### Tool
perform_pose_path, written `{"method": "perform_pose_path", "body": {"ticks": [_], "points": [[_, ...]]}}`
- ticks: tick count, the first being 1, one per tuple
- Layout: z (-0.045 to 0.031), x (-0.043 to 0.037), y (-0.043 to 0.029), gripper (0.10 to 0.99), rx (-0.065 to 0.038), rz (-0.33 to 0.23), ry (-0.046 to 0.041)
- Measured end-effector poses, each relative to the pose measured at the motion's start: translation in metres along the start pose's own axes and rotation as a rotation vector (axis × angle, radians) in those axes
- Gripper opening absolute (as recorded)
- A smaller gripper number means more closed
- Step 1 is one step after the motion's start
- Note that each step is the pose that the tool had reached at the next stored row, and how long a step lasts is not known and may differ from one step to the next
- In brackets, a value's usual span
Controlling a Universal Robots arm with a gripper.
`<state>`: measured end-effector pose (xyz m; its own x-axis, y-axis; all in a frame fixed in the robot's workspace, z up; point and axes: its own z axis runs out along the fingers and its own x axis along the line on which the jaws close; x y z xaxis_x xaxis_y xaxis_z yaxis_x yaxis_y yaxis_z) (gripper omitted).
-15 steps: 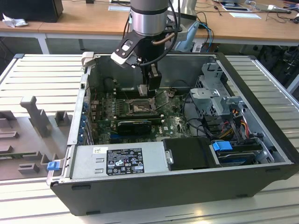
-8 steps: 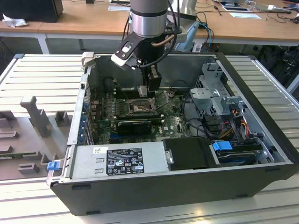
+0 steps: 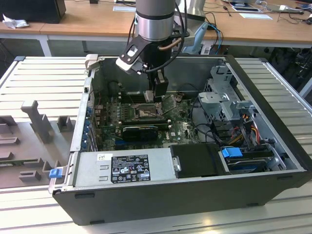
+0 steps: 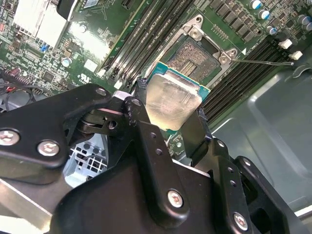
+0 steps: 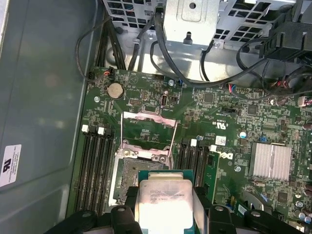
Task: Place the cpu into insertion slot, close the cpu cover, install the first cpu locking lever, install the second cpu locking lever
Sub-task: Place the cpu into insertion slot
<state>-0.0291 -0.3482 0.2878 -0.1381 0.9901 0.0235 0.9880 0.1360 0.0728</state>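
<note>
Inside the open computer case [image 3: 146,197] in the middle of the exterior view, the gripper [image 3: 158,92] pinches the cpu [image 4: 173,100] over the bare socket [image 5: 127,180], so the cpu is already picked up and the cpu cover [image 5: 148,116] lies open.

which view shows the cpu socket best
Second wrist view: the open socket lies mostly bare, contacts showing. In the first wrist view the cpu covers part; the exterior view shows it from afar, by the gripper.

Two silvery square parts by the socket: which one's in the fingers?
The solid silver-topped square cpu, clamped between the black fingers; the thin windowed metal cpu cover is swung open, apart from them.
</note>
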Motion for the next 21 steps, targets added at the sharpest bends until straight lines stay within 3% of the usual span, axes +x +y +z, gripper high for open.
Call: {"method": "perform_pose_path", "body": {"ticks": [6,12,21], "points": [[0.0039,-0.0001,-0.0003,0.529,0.001,0.002,0.0000],[0.0095,0.0011,-0.0038,0.529,0.000,0.043,-0.0030],[0.0272,0.0020,-0.0056,0.529,0.000,0.054,-0.0037]]}}
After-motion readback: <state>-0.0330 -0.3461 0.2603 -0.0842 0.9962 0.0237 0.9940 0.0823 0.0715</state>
